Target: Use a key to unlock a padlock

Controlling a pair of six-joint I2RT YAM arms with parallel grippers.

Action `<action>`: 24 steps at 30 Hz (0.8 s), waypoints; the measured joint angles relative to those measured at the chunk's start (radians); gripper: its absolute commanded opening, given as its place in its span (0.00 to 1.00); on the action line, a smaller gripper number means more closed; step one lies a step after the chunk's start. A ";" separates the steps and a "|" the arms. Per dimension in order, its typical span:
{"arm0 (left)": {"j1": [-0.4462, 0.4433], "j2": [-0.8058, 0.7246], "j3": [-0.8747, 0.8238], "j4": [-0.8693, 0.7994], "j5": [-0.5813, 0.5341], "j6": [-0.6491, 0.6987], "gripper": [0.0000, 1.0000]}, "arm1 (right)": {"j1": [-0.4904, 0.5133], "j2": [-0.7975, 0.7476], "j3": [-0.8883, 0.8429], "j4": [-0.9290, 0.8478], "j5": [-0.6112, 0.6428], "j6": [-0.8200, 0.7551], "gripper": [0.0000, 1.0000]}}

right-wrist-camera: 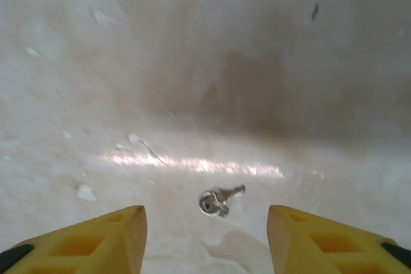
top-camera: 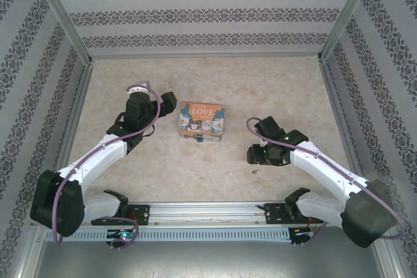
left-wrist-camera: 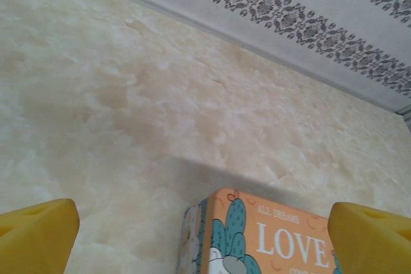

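A small silver key (right-wrist-camera: 220, 201) lies flat on the pale table. My right gripper (right-wrist-camera: 205, 221) hangs low over it, its yellow fingers (right-wrist-camera: 109, 239) standing apart on either side without touching the key. In the top view the right gripper (top-camera: 256, 154) is at the right of the table's middle. My left gripper (left-wrist-camera: 202, 226) is open, its yellow fingers (left-wrist-camera: 38, 232) wide apart above the far left corner of the "LOVE" tin (left-wrist-camera: 270, 239). In the top view the left gripper (top-camera: 164, 103) sits just left of the tin (top-camera: 202, 121). The padlock is at the tin's near edge.
The tin stands at the table's middle between both arms. Patterned walls (top-camera: 195, 14) enclose the table at the back and sides, with a metal rail (top-camera: 208, 209) along the near edge. Bare table (top-camera: 215, 83) lies behind the tin.
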 measured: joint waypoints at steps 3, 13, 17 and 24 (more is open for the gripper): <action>0.000 -0.010 -0.016 0.000 -0.012 -0.005 0.99 | 0.032 0.026 -0.032 0.001 0.003 0.012 0.43; 0.000 -0.085 -0.089 -0.015 -0.029 -0.060 0.99 | 0.079 0.116 -0.061 0.026 0.005 0.025 0.37; 0.000 -0.106 -0.091 -0.023 -0.035 -0.073 0.99 | 0.079 0.141 -0.061 0.031 0.005 0.021 0.35; 0.000 -0.144 -0.116 -0.028 -0.053 -0.093 0.99 | 0.080 0.180 -0.060 0.036 0.002 0.002 0.31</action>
